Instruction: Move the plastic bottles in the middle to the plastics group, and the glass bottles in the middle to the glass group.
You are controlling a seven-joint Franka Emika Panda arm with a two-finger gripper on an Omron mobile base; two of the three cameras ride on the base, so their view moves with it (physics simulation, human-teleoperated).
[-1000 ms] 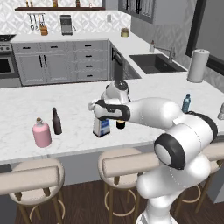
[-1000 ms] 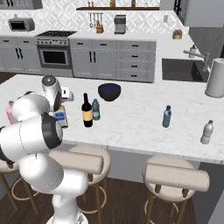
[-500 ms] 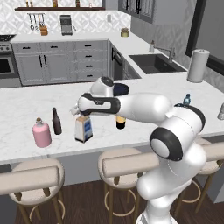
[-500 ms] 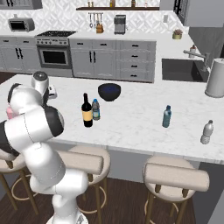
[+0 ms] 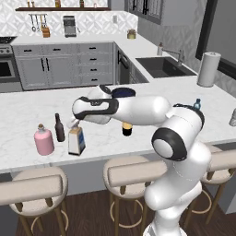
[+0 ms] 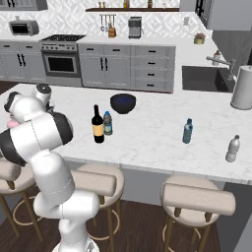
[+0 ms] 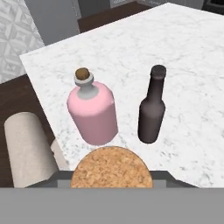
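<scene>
from the left base view, the gripper (image 5: pixel 76 123) sits atop the squarish pale bottle (image 5: pixel 76 140), held over the counter (image 5: pixel 27 110) beside the slim dark brown bottle (image 5: pixel 59 128). at the hand view, its cork (image 7: pixel 111 167) fills the bottom; jaws closed on the bottle. glass: rigid, slippery, breakable; hold the neck.

arm links (image 5: pixel 138 109): smooth, glossy white, rounded tubes, thick near the base and slimmer toward the hand
joints (image 5: pixel 167 144): light grey discs ringed in black, set flush in bulging white housings
wrist band (image 5: pixel 96 102): a black strip along the white forearm
lower body (image 6: pixel 69 206): white, stacked bulbous segments
surface: plain, with no cables or screws to be made out, only a small marking on the wrist band
</scene>
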